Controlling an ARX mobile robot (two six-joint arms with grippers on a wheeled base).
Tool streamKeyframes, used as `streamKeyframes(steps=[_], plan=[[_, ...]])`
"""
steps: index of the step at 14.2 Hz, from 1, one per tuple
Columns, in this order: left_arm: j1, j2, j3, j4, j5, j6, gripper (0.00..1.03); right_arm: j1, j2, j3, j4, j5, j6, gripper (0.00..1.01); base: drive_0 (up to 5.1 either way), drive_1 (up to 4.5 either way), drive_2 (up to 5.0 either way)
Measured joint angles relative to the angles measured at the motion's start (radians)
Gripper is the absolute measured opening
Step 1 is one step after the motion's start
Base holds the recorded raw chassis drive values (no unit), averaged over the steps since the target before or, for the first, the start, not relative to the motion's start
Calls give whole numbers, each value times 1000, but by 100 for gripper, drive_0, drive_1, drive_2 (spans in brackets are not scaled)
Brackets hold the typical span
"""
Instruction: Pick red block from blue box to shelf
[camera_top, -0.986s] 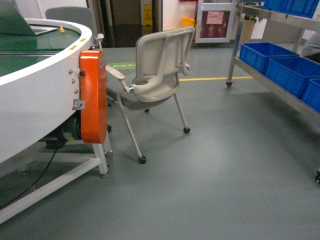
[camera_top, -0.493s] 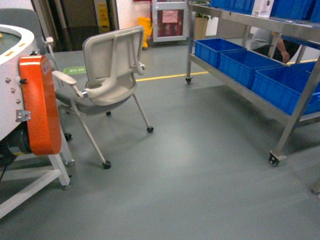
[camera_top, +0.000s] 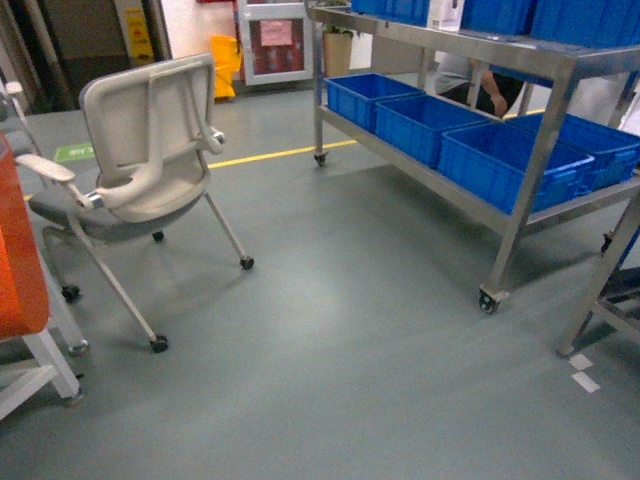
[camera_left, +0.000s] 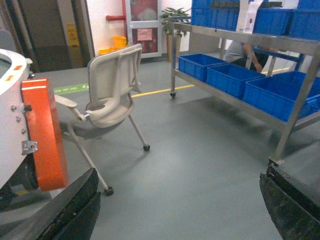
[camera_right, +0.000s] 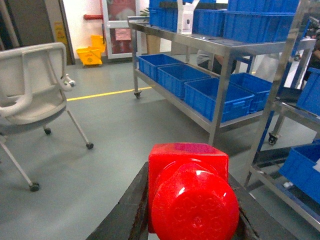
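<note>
**Red block in the right pincer, shelf ahead**

The right pincer (camera_right: 192, 220) is gripping the red block (camera_right: 192, 192), its dark fingers (camera_right: 125, 210) pressing against both sides of the brick, whose round stud is facing the right wrist camera. The left pincer (camera_left: 180, 210) is standing wide apart with nothing between its dark fingers (camera_left: 75, 207). The shelf (camera_top: 470, 115) is sitting on the grey floor (camera_top: 330, 340) at the right of the head view, its steel rails carrying dark blue crates (camera_top: 510, 160) on the lower and upper tiers. A pale wheeled chair (camera_top: 140, 170) is standing to the left, well apart from the shelf, beside an orange panel (camera_top: 18, 270). Blue boxes are appearing in all of the views.
</note>
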Motion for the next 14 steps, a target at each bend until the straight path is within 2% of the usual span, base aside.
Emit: streamKeyframes(steps=[14], plan=[[0,0,0,0,0,0,98,0,0,0,0,0,0,29,-157,-157,-157]])
